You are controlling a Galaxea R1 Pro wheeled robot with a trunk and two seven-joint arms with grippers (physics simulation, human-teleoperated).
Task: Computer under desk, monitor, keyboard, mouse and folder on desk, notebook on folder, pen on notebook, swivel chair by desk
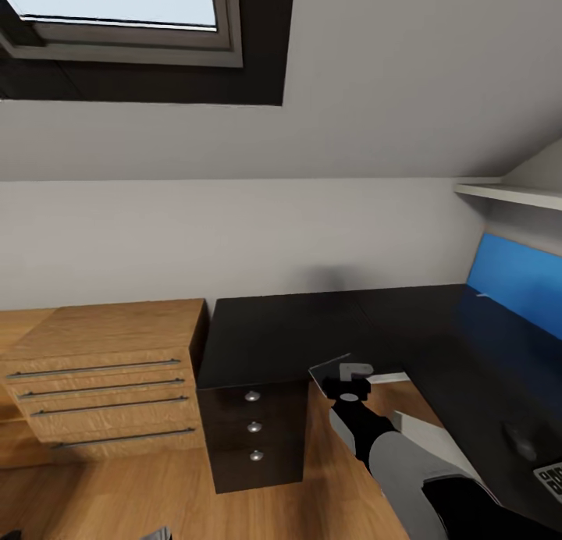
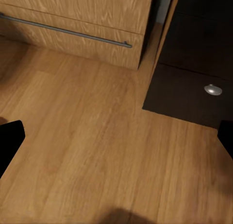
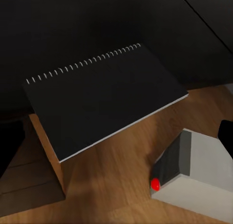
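The right gripper [image 1: 353,384] is open and empty above the notebook [image 3: 104,100], which lies flat on the desk's edge, partly out over the floor. Below the jaws sits the computer [image 3: 199,175], seemingly under the desk. The mouse [image 1: 519,438] and keyboard [image 1: 550,477] lie on the desk, off to the right. Stacking is not yet done. The left gripper [image 2: 116,141] gapes empty over floor.

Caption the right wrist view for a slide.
Spiral-bound dark notebook lying on the desk's edge, jutting out over the wood floor, the grey computer with its red light below.
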